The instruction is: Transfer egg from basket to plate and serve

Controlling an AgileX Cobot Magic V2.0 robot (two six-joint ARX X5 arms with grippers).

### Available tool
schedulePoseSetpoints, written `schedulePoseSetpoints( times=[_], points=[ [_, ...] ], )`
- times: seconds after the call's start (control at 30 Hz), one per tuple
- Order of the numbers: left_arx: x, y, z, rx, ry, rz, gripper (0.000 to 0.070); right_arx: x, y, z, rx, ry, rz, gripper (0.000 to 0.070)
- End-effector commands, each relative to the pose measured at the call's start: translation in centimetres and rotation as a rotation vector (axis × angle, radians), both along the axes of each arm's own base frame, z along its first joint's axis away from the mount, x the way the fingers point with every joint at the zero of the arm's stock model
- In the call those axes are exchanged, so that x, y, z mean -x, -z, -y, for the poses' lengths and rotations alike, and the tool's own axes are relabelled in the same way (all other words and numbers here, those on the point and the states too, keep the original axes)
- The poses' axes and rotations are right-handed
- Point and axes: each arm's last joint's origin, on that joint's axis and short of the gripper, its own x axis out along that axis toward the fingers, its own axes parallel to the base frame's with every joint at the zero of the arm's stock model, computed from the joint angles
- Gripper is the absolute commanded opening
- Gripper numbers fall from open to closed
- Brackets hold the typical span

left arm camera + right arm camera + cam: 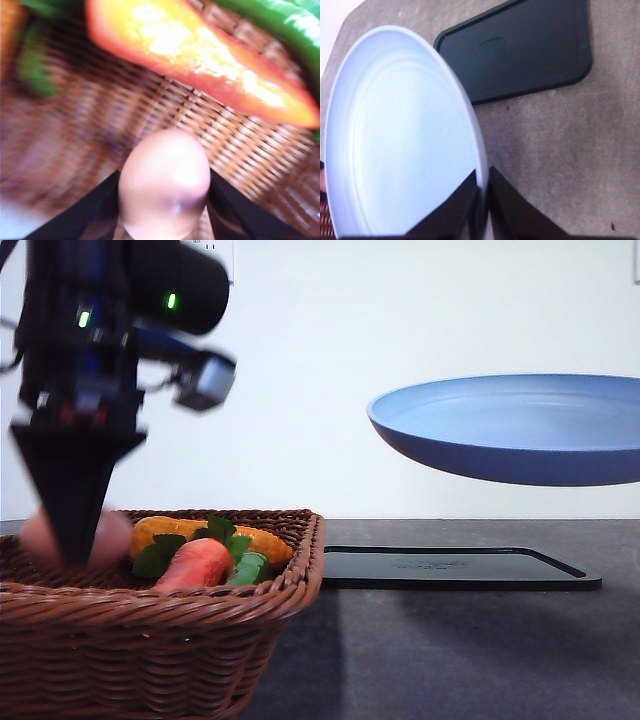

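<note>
The left gripper (72,540) reaches into the basket (150,640), its fingers (85,215) grasping the egg (164,185) beside a carrot (195,562). The right gripper (482,200) pinches the plate (520,430) rim, holding it above the tray (450,568).

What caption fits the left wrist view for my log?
Left gripper shut on the egg over the basket floor, carrot beyond.

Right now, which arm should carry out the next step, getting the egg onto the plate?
Left. Its pincer is shut on the egg over the basket. The right pincer is clamped on the plate rim, holding it in the air above the black tray, so it probably just holds steady.
</note>
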Motion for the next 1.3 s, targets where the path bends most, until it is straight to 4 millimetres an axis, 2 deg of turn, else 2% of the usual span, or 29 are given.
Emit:
schedulePoseSetpoints(
  times=[0.0,0.13,0.33,0.43,0.53,0.7,0.87,1.1,1.27],
  points=[
    [-0.4,-1.9,1.0,0.033,-0.016,0.024,0.0116,-0.2,-0.8,0.0,-0.006,0.002,0.035,0.0],
    [-0.8,-6.5,2.2,0.171,-0.02,0.076,0.0116,-0.3,-0.8,0.0,-0.006,0.008,0.038,0.0],
    [-0.3,-12.6,4.7,0.568,0.103,0.108,0.0115,-1.1,0.3,0.0,-0.035,-0.016,-0.071,0.0],
    [0.4,-14.2,6.4,0.722,0.2,0.123,0.0115,-1.8,1.0,-0.2,-0.083,-0.069,-0.129,0.0],
    [1.3,-14.6,7.9,0.765,0.262,0.147,0.0116,-2.5,1.8,-0.3,-0.129,-0.114,-0.198,0.0],
    [2.9,-12.9,11.0,0.729,0.362,0.1,0.0116,-3.1,2.8,-0.6,-0.159,-0.158,-0.263,0.0],
    [3.5,-9.5,14.1,0.593,0.395,0.069,0.0121,-3.2,2.9,-0.6,-0.155,-0.163,-0.268,0.0],
    [2.6,-3.6,17.4,0.383,0.375,0.063,0.0122,-3.2,2.9,-0.6,-0.151,-0.166,-0.265,0.0],
    [2.1,-1.3,18.4,0.329,0.364,0.054,0.0133,-3.2,2.9,-0.6,-0.137,-0.17,-0.259,0.0]
  ],
)
